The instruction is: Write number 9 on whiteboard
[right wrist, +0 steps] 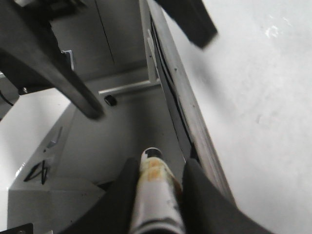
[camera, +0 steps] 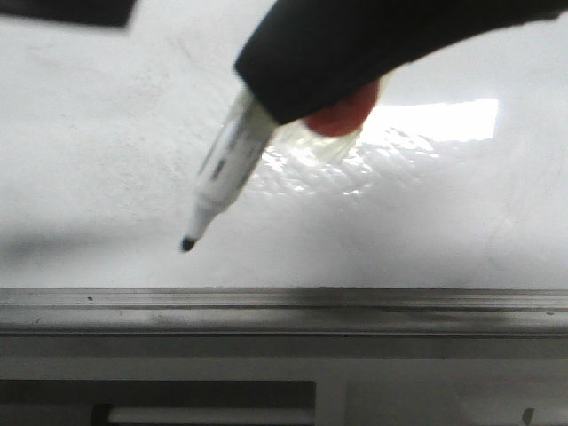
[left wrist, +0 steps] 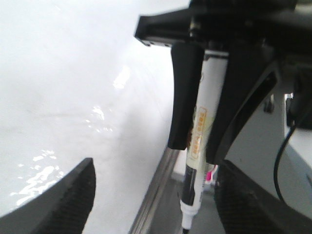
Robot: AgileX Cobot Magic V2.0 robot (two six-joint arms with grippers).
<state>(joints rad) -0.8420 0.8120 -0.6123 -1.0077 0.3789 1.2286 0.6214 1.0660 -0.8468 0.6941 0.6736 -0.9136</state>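
The whiteboard (camera: 106, 133) fills the front view, glossy white with wrinkled glare. No number 9 shows on it in any view. My right gripper (camera: 271, 105) comes in from the upper right, shut on a white marker (camera: 229, 164). The marker's dark tip (camera: 187, 243) points down-left, close above the board's lower rail (camera: 284, 306); I cannot tell whether it touches. In the right wrist view the fingers (right wrist: 127, 195) clamp the marker barrel (right wrist: 155, 192). My left gripper (left wrist: 155, 195) is open, nothing between its pads, looking at the held marker (left wrist: 195, 161).
A grey metal rail (left wrist: 156, 190) runs along the board's edge, with a grey ledge (camera: 284, 364) below it. The left gripper's dark fingers (right wrist: 53, 68) cross the right wrist view above the grey base (right wrist: 122, 131). Bright glare (camera: 435, 120) lies on the board's film.
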